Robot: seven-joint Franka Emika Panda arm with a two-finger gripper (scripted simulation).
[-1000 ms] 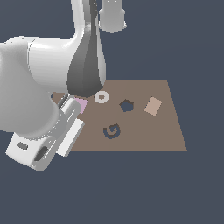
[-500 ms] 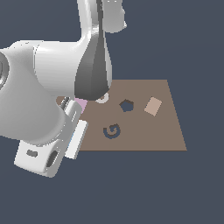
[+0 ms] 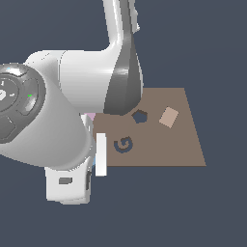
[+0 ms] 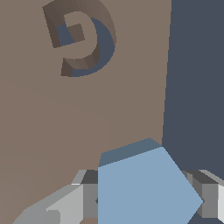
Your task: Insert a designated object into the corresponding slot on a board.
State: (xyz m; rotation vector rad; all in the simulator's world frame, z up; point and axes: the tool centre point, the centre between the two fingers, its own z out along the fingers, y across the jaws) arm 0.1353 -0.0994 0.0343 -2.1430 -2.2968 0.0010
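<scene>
Light-blue pentagon block (image 4: 144, 188), one, sat clamped between my two fingers (image 4: 65, 205), gripper (image 4: 144, 199) closed on it, at board (image 3: 164, 149) edge. One navy pentagon slot (image 3: 140, 116) apart; one G-shaped cutout (image 3: 123, 144); one tan square (image 3: 169, 116).

Flat, even simulator lighting, no cast shadows or glare; edges slightly soft.

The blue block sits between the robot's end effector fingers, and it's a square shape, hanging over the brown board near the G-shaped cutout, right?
Not quite: the blue block is five-sided, a pentagon, not a square, as the wrist view shows. The rest holds: it sits between the fingers of the end effector, over the brown board, with the G-shaped cutout nearby.
</scene>
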